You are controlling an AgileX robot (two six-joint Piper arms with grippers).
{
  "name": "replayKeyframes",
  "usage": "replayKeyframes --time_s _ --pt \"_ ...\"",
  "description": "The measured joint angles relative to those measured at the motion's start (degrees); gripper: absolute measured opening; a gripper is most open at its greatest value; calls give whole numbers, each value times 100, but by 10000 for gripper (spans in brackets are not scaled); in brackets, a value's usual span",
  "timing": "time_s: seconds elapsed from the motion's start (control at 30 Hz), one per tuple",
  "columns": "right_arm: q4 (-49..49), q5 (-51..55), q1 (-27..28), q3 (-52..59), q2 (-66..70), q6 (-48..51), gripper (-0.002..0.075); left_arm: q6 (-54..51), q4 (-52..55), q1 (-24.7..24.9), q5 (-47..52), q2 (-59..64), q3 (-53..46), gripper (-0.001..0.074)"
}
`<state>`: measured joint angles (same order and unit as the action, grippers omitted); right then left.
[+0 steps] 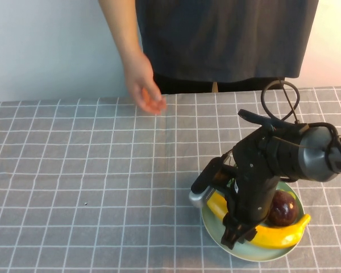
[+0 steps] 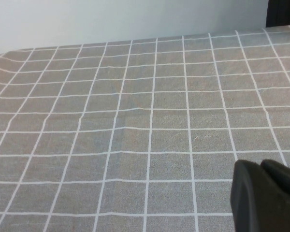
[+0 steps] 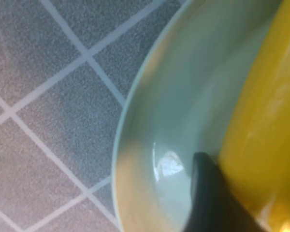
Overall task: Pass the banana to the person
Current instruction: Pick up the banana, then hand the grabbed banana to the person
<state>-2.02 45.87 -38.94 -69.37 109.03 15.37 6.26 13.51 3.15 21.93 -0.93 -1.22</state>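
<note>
Over the plate (image 1: 247, 252), right hand (image 1: 238, 230) reaches the banana (image 1: 278, 234).
One finger (image 3: 217, 193) touches it; grip I cannot tell. Left hand (image 2: 266, 195), parked, looks closed; person (image 1: 145, 85) waits, palm offered.

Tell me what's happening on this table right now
The right gripper is down in the pale green plate at the near right of the checked tablecloth, right against the banana, which lies in the plate beside a dark maroon fruit. The banana has not been lifted. The person stands at the far edge with an open hand held out over the table. The left gripper sits apart over bare cloth.
</note>
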Motion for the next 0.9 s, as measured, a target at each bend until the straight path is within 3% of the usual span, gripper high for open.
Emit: replayKeyframes --time_s 0.13,0.63,0.9 --pt "-21 -39 0 0 -13 -277 -8 0 0 0 0 0 0 -5" --pt "-74 1457 -236 0 -2351 -1591 -6 0 0 0 0 0 0 -4" --pt "-1010 2115 -236 -8 -3558 -2606 -6 0 0 0 0 0 0 -4"
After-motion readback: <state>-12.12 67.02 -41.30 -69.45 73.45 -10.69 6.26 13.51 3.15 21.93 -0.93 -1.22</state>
